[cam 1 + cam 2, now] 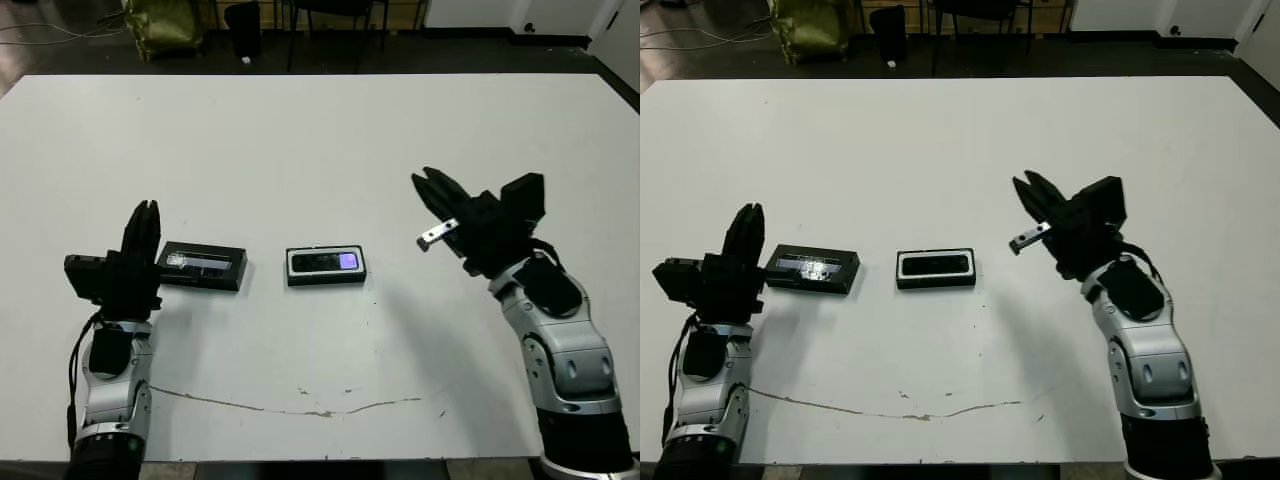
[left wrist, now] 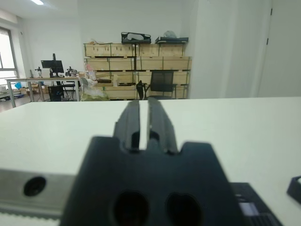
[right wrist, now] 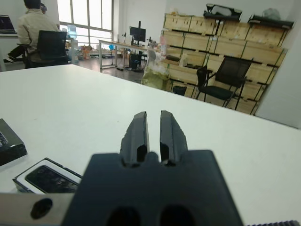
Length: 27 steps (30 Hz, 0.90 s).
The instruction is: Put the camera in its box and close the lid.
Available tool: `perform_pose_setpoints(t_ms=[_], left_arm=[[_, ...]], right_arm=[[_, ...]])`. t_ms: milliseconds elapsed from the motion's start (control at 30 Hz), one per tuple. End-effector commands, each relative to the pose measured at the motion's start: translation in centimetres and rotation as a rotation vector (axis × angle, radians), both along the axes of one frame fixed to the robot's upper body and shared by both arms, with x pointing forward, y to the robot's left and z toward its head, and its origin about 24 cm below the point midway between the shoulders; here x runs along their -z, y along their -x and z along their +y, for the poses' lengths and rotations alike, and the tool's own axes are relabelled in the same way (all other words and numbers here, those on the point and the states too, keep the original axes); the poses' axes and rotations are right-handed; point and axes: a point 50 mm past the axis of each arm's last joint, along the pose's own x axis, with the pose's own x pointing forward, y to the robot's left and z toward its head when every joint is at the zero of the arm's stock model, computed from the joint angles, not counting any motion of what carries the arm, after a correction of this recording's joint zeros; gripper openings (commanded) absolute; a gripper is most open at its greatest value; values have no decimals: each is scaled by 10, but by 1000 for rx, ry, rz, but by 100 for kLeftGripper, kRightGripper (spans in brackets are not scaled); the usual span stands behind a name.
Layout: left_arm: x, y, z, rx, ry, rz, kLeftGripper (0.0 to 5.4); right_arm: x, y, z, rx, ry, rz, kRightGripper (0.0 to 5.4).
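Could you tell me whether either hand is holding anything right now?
No: the left hand and the right hand are both empty.

The camera (image 1: 326,262) is lying inside the box (image 1: 326,279) on the table (image 1: 330,140), between the two claws. The lid (image 1: 202,266) is sitting just beside the left gripper (image 1: 142,214), toward the box. The right gripper (image 1: 432,183) is hanging well apart on the box's other side.

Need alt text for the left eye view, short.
On a white table, the camera already lies in its white-lined box near the middle, and the lid lies flat beside it toward the robot's left, not yet on the box. The left tool is next to the lid and the right tool is raised to the box's other side; neither holds anything.
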Motion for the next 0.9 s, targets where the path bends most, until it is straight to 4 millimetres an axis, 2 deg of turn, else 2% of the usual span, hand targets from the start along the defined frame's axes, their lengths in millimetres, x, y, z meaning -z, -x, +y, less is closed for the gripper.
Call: perform_pose_setpoints(t_ms=[33, 200, 267, 400, 600, 900], left_arm=[[8, 7, 15, -33, -57, 60, 0], [-6, 4, 34, -68, -167, 12, 0], [-10, 2, 40, -71, -203, -4, 0], [-18, -1, 47, -66, -245, -20, 0], [-29, -6, 56, -35, -314, 32, 0], [-55, -23, 73, 47, -395, 220, 0]], right_arm=[[12, 4, -10, 9, -34, 56, 1], [19, 12, -8, 15, -253, 167, 1], [18, 15, -7, 37, -287, 163, 1], [18, 21, -5, 116, -247, 84, 1], [22, 22, -10, 136, -227, 48, 1], [24, 21, -16, 139, -216, 33, 1]])
